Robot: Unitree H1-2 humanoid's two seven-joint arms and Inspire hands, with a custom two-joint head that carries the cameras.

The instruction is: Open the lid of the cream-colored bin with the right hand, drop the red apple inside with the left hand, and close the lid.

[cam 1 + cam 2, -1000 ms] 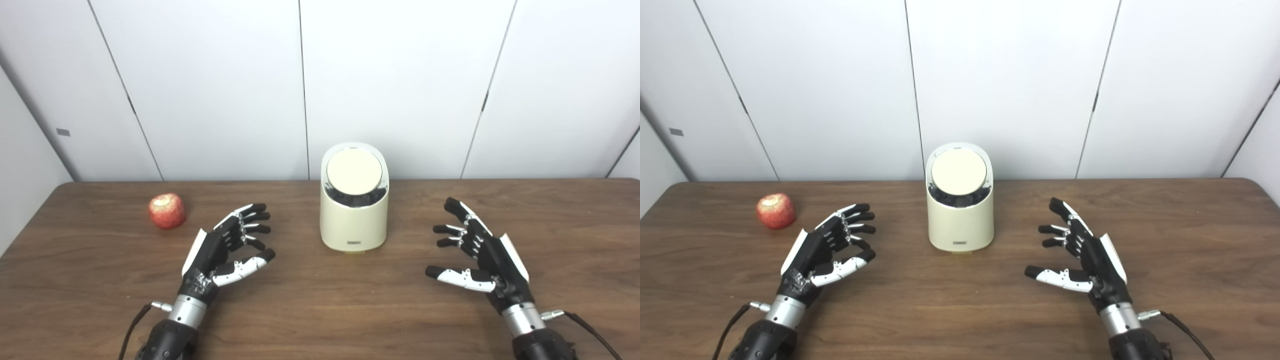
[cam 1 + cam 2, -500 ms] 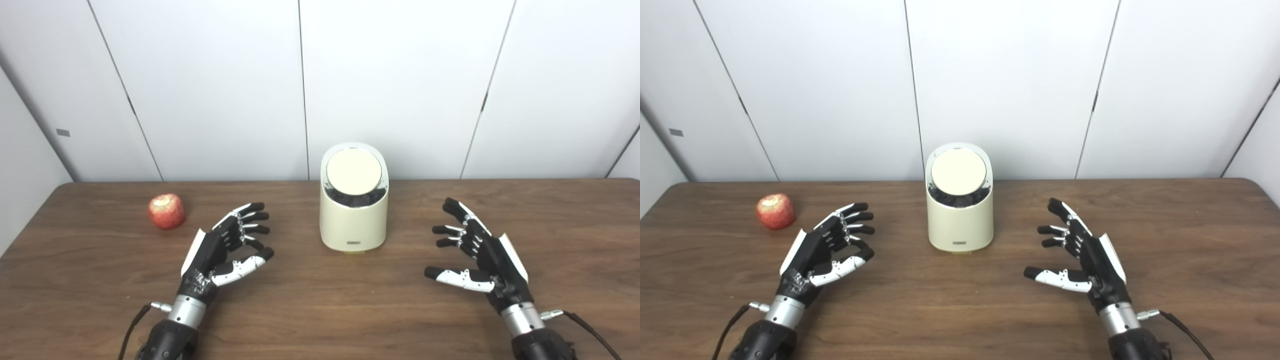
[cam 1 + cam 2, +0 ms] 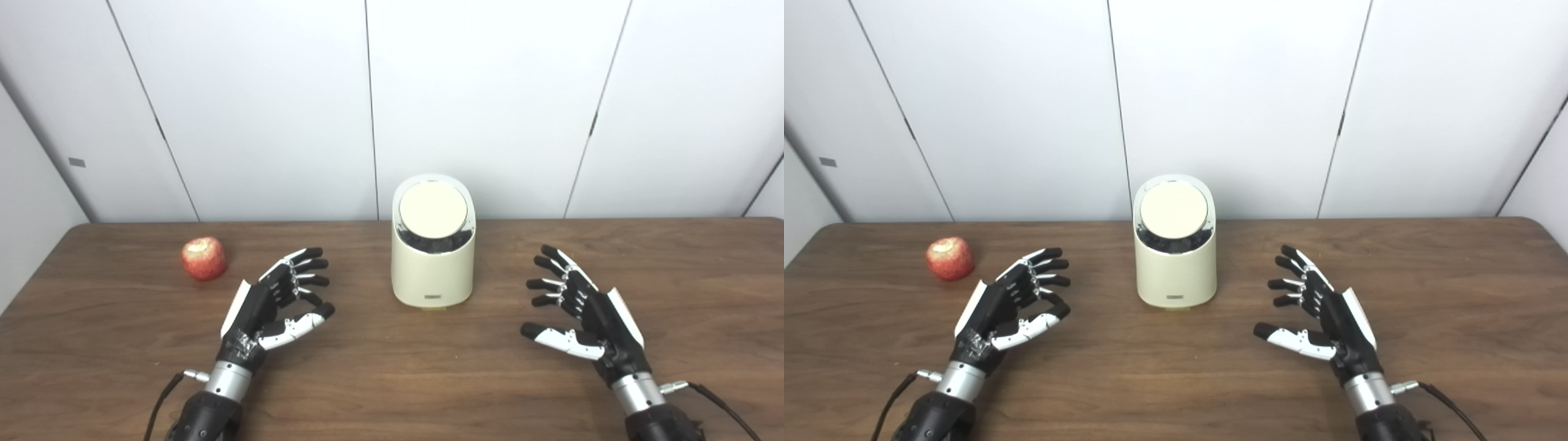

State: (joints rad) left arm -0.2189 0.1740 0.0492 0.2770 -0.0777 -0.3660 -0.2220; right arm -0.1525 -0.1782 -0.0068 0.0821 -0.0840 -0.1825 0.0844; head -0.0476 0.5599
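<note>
One cream bin (image 3: 433, 263) with one round lid (image 3: 432, 210) stands at twelve o'clock on the one tabletop (image 3: 392, 380). One red apple (image 3: 203, 258) sits at ten o'clock. Two hands: left hand (image 3: 266, 303), right hand (image 3: 588, 306).

table (image 3: 380, 380): matt wood grain | bin (image 3: 433, 275): smooth cream plastic

A dark brown wooden table (image 3: 392, 380) with visible grain filled the view from 9 o'clock through 6 to 3 o'clock. Behind it, toward 12 o'clock, stood a wall of white panels (image 3: 478, 92) split by thin dark seams. A small grey tag (image 3: 77, 162) sat at 9 o'clock. Lighting was even and soft.
</note>
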